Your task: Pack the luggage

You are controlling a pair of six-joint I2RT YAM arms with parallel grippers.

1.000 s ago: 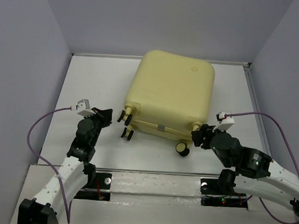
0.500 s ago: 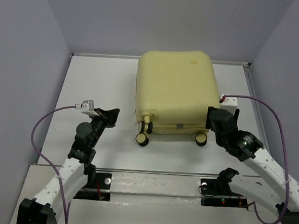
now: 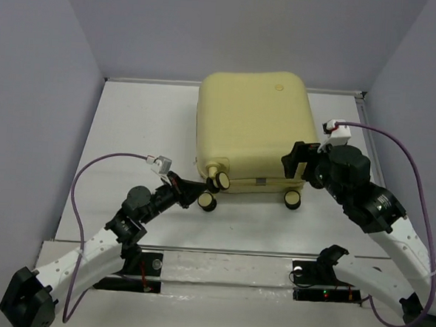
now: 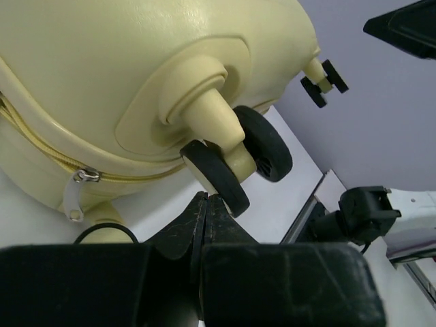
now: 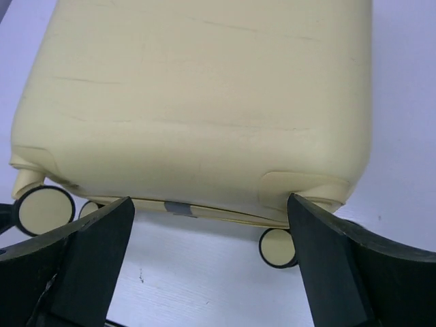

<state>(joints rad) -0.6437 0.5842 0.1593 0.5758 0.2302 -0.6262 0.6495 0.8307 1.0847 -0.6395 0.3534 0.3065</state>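
The luggage [image 3: 254, 125] is a closed pale yellow suitcase lying flat at the back middle of the table, emblem [image 3: 280, 86] up and caster wheels [image 3: 207, 201] facing the arms. My left gripper [image 3: 194, 191] is shut and empty, low by the near left wheels. In the left wrist view its tips [image 4: 206, 198] sit just under a black-rimmed wheel [image 4: 214, 174], below the shell [image 4: 102, 82]. My right gripper [image 3: 303, 169] is open wide above the near right corner. In the right wrist view it [image 5: 210, 201] frames the luggage's near edge [image 5: 197, 102] and a wheel [image 5: 278, 246], touching nothing.
Grey walls close the table's left, back and right sides. A metal rail [image 3: 227, 264] with the arm bases runs along the near edge. Purple cables [image 3: 91, 172] loop from both wrists. A zipper pull [image 4: 73, 197] hangs at the luggage seam, and a grey tab [image 5: 178, 207] marks the near edge.
The luggage turned square to the arms, wheels toward me. My left gripper swung right to the near left wheels. My right gripper rose over the near right corner.
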